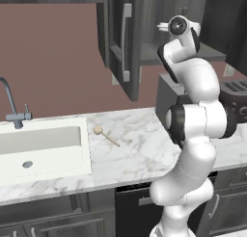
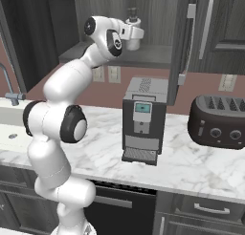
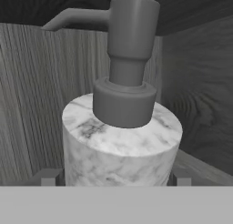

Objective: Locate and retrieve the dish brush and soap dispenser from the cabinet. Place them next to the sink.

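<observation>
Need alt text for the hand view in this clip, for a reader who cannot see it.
A marbled soap dispenser with a dark grey pump top stands close in front of the camera, between the open gripper's two fingertips. Dark wood-grain cabinet walls rise behind it.

The sink (image 1: 43, 149) sits at the left of the surface (image 1: 140, 144), the brush (image 1: 105, 135) just right of it. Farther right stand the coffee machine (image 2: 142, 119), then the toaster (image 2: 217, 122). The dispenser (image 3: 120, 141) stands on the cabinet (image 2: 143, 55) shelf above, between the fingers (image 3: 45, 177).
</observation>
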